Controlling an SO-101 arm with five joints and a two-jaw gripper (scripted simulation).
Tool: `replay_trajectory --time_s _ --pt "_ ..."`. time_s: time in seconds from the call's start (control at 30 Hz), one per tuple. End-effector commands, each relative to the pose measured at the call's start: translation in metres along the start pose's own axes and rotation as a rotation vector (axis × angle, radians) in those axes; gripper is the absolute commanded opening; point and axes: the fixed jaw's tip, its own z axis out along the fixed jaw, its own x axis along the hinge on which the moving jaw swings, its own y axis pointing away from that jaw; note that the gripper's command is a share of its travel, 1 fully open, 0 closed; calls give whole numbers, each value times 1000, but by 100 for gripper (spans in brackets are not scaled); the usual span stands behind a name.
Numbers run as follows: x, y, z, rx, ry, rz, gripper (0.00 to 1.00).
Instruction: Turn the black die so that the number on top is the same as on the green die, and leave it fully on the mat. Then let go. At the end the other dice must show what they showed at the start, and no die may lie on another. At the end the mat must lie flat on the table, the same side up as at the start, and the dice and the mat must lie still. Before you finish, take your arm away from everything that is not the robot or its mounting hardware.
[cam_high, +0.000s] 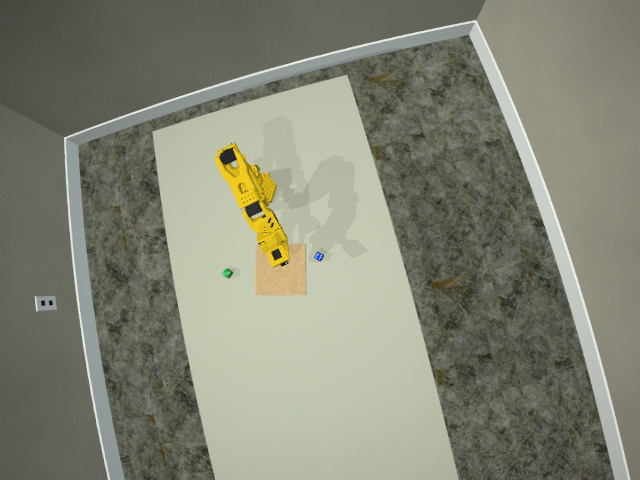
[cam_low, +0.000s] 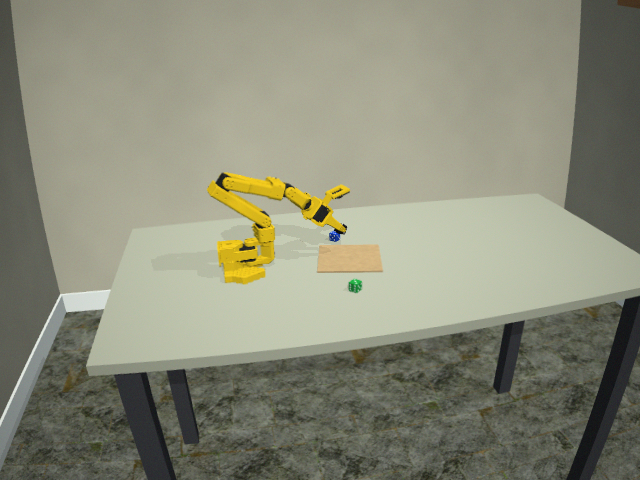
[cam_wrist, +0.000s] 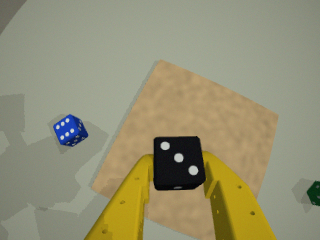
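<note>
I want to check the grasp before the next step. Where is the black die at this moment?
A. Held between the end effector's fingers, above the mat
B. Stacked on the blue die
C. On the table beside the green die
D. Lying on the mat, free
A: the wrist view shows the black die clamped between the yellow fingers of the end effector, with the mat under it.

a matt, grainy, cork-like tan mat (cam_wrist: 220, 127) is being shown on a smooth, matt pale table (cam_low: 465, 268). a smooth black die (cam_wrist: 178, 162) with white pips is being pinched by a yellow plastic-looking gripper (cam_wrist: 178, 183). a rough, mottled stone-like floor (cam_low: 310, 413) is being seen.
</note>
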Motion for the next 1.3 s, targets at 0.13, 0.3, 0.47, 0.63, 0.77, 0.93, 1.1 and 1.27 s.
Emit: replay_trajectory --time_s 0.13,0.3,0.47,0.63,0.77,0.93,1.1,1.27 --pt "-18 -8 9 27 -129 30 0" --pt "-23 -15 15 52 -209 52 0" --pt "-26 -22 18 77 -285 72 0" --pt "-27 -25 19 89 -323 80 0" --pt "-28 -28 19 101 -358 88 0" --pt "-29 -30 18 108 -378 93 0" --pt "-29 -30 18 109 -381 93 0" --pt "-29 -30 18 109 -381 93 0"
